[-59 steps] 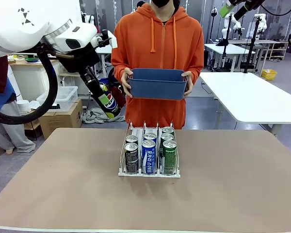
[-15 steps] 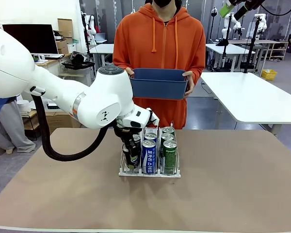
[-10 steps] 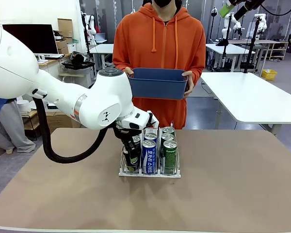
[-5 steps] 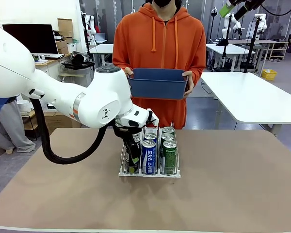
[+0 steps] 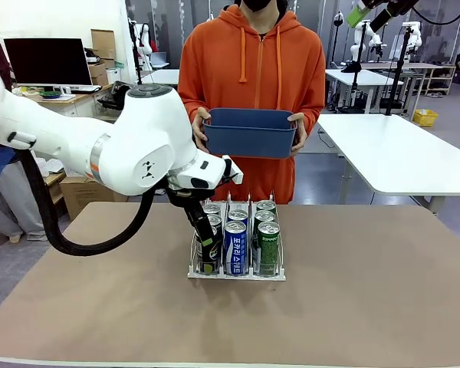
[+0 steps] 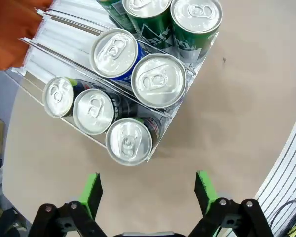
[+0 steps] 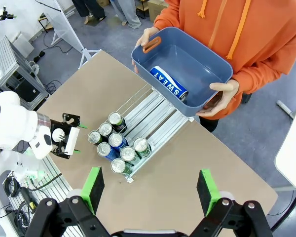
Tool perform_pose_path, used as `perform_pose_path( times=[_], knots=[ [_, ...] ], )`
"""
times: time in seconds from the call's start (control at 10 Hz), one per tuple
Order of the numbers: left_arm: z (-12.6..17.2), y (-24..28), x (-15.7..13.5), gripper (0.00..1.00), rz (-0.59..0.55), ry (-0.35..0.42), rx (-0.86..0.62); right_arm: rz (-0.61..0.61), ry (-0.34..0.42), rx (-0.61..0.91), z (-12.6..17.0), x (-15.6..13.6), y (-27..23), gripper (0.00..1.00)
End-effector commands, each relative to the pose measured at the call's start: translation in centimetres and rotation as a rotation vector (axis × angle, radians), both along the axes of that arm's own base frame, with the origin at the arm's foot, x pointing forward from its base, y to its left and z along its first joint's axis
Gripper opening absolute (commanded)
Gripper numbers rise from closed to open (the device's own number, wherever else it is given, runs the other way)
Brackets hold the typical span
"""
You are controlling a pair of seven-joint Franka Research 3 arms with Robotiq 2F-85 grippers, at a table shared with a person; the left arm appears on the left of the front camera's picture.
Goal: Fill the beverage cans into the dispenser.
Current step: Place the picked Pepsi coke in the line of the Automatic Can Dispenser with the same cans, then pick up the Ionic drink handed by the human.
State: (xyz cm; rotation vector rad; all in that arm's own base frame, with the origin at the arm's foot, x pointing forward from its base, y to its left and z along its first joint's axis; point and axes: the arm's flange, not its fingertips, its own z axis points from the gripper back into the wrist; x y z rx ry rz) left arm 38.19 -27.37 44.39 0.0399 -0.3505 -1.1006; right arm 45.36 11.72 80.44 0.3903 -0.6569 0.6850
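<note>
The dispenser (image 5: 236,274) stands mid-table, a clear rack with three lanes of beverage cans. Black cans (image 6: 93,111) fill its left lane, blue-and-white cans (image 6: 159,81) the middle, green cans (image 5: 268,245) the right. My left gripper (image 5: 208,247) hangs open just above the front black can (image 6: 129,141), holding nothing; its green pads (image 6: 91,191) stand wide apart. From high above the table, my right gripper (image 7: 149,190) looks down on the rack (image 7: 155,117), open and empty. A blue-and-white can (image 7: 168,85) lies in the blue tub (image 7: 207,74).
A person in an orange hoodie (image 5: 249,69) stands at the table's far edge and holds the blue tub (image 5: 249,132) in both hands above the rack's back end. Brown tabletop (image 5: 353,307) lies free on both sides of the rack.
My left gripper has opened, let go of a black can in the left lane and lifted a little. The arm has drawn back up and to the left.
</note>
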Motion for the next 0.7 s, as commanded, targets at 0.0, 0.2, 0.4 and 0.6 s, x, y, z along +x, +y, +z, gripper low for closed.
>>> perform_pose_path(
  times=[0.0, 0.2, 0.4, 0.6],
  knots=[
    [1.2, 0.3, -1.9, 1.0, -0.009, -0.002, -0.032, 0.002, 0.002, -0.001, 0.0, -0.1, -0.1, 1.0],
    [0.9, 0.0, -0.7, 1.0, -0.002, -0.017, -0.007, 0.002, 0.002, -0.001, 0.0, -0.1, -0.1, 1.0],
    [0.9, 0.0, -0.7, 1.0, -0.002, -0.017, -0.007, 0.002, 0.002, -0.001, 0.0, -0.1, -0.1, 1.0],
    [0.9, 0.0, -0.7, 1.0, -0.002, -0.017, -0.007, 0.002, 0.002, -0.001, 0.0, -0.1, -0.1, 1.0]
  ],
)
